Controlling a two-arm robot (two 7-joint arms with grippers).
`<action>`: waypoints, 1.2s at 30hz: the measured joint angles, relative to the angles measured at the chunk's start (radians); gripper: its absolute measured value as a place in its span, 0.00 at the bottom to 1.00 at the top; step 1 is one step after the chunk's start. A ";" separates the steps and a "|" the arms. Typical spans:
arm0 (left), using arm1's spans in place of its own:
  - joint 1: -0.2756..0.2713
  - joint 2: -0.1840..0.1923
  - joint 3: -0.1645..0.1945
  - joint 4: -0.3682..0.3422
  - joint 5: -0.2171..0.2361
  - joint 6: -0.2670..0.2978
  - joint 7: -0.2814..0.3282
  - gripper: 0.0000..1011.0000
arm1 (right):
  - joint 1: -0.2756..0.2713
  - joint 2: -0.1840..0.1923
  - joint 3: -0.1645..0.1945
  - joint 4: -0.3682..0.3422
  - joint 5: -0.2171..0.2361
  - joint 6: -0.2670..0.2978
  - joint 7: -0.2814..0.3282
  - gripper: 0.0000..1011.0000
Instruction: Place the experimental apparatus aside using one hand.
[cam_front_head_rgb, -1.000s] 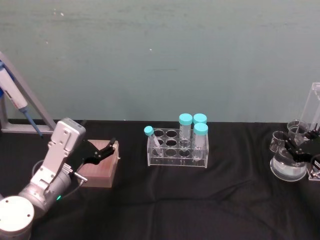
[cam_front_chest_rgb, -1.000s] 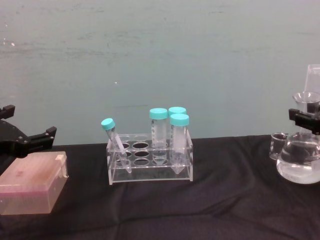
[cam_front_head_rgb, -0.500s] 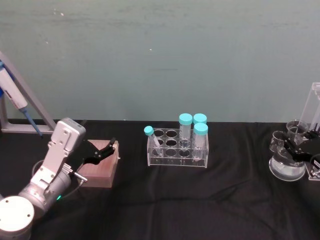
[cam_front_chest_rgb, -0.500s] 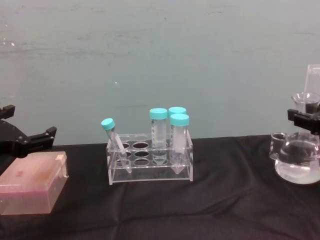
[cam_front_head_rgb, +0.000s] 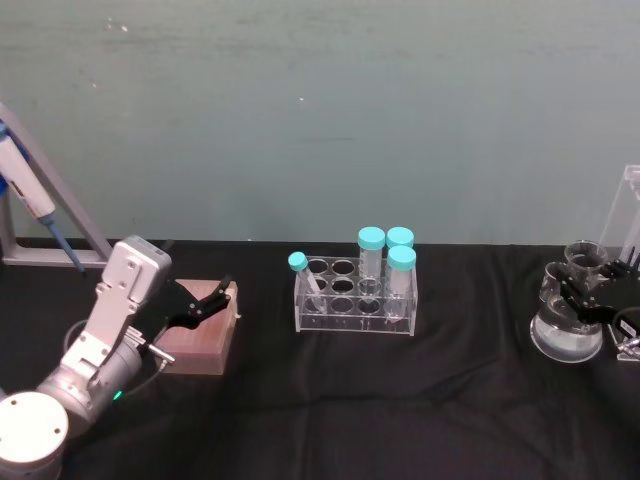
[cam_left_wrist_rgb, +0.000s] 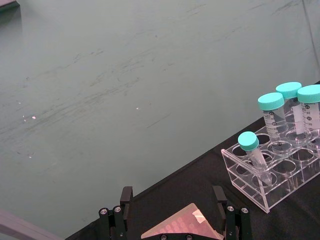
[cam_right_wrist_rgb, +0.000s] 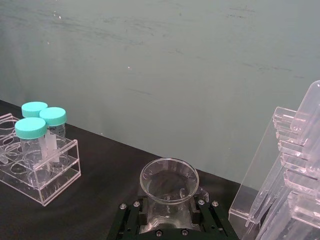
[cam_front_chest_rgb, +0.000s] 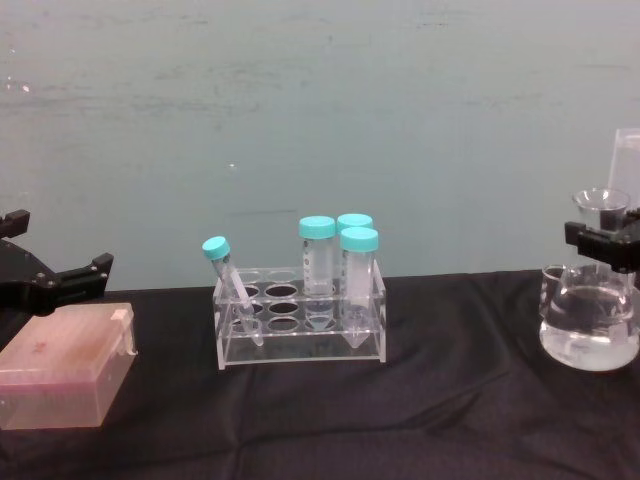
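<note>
Two grippers are mine. My right gripper (cam_front_head_rgb: 592, 295) is at the far right of the black table (cam_front_head_rgb: 400, 400), and its black fingers (cam_front_chest_rgb: 603, 240) are closed around the neck of the conical flask (cam_front_chest_rgb: 589, 325). The flask is see-through glass, wide at the bottom and thin at the top, with a round open mouth (cam_right_wrist_rgb: 169, 179). It has clear liquid low in its fat part. I cannot tell if its bottom is touching the table or just above it. A small glass beaker (cam_front_head_rgb: 553, 282) stands just beside it, on the side toward the middle of the table. A tall clear stand with plastic pipettes (cam_right_wrist_rgb: 292, 175) is close behind the flask, at the table's right edge.

My left gripper (cam_front_head_rgb: 205, 303) is over on the left, with its fingers spread wide above a pink box (cam_front_chest_rgb: 62, 365). It holds nothing.

In the middle stands a clear tube rack (cam_front_head_rgb: 355, 298) with four tubes with teal caps (cam_front_head_rgb: 385, 240). One small tube leans. The bigger tubes have tiny marks on their sides, too small for me to read. A blue and white pipette (cam_front_head_rgb: 28, 195) hangs on a grey frame at the far left.
</note>
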 joint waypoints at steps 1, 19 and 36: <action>0.000 0.000 0.000 0.000 0.000 0.000 0.000 0.99 | 0.001 0.000 -0.001 0.002 0.000 0.000 0.000 0.45; 0.000 0.000 0.000 0.000 0.000 0.000 0.000 0.99 | 0.024 -0.005 -0.011 0.036 0.013 0.005 0.013 0.45; 0.000 0.000 0.000 0.000 0.000 0.000 0.000 0.99 | 0.031 -0.005 -0.016 0.047 0.028 0.007 0.027 0.45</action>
